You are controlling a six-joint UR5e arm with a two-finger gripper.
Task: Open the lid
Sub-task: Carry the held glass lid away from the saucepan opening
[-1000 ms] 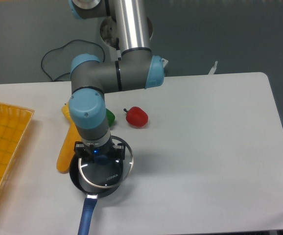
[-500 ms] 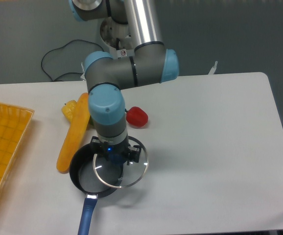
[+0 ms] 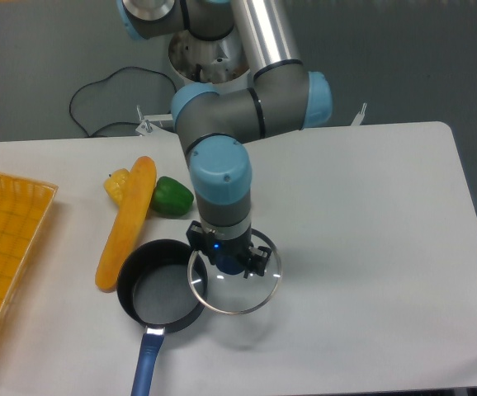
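The lid [image 3: 240, 290] is a clear glass disc with a thin metal rim, held well above the table to the right of the dark saucepan [image 3: 159, 295]. Its left edge still overlaps the pan's right rim. My gripper [image 3: 227, 261] points straight down over the lid's centre and is shut on the blue knob, which is mostly hidden between the fingers. The saucepan stands uncovered, its blue handle [image 3: 145, 364] pointing toward the table's front edge.
A long orange vegetable [image 3: 125, 223], a green pepper [image 3: 172, 196] and a yellow piece [image 3: 116, 185] lie left of the arm. A yellow basket [image 3: 6, 247] sits at the left edge. A black cable [image 3: 98, 103] loops behind the table.
The gripper has carried the lid rightward off the saucepan, uncovering it. The arm now hides the red pepper and the green pepper shows.
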